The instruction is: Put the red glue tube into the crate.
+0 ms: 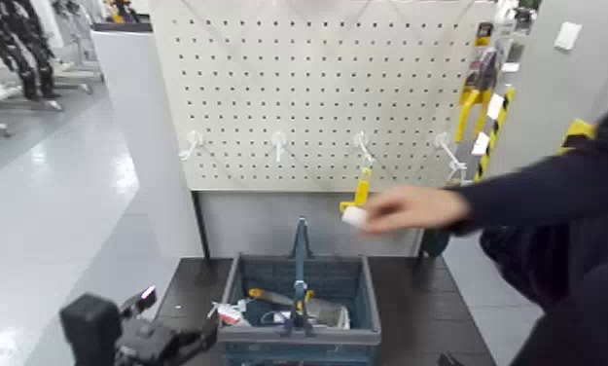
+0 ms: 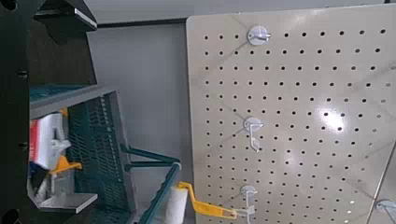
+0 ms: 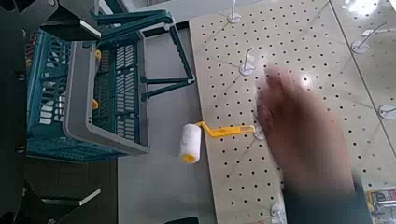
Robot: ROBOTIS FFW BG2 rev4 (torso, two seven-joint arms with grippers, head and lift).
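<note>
Left: your left claw [image 1: 182,311] stands wide open beside the crate, nothing gripped. Red-and-white flat plastic glue tube [image 1: 232,314] lies inside the dark teal-blue slotted plastic crate [image 1: 341,336], at its left near corner. Further right, a person's hand [image 1: 416,209] at the yellow-handled white paint roller [image 1: 355,216], contact unclear. Right claw [image 3: 93,112]: low at right, open, empty.

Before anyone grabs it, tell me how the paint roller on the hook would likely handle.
The paint roller probably feels light, being slim-framed. Its round white sleeve may spin if pushed. Hanging by its yellow handle from one hook, it would likely swing when nudged.
</note>
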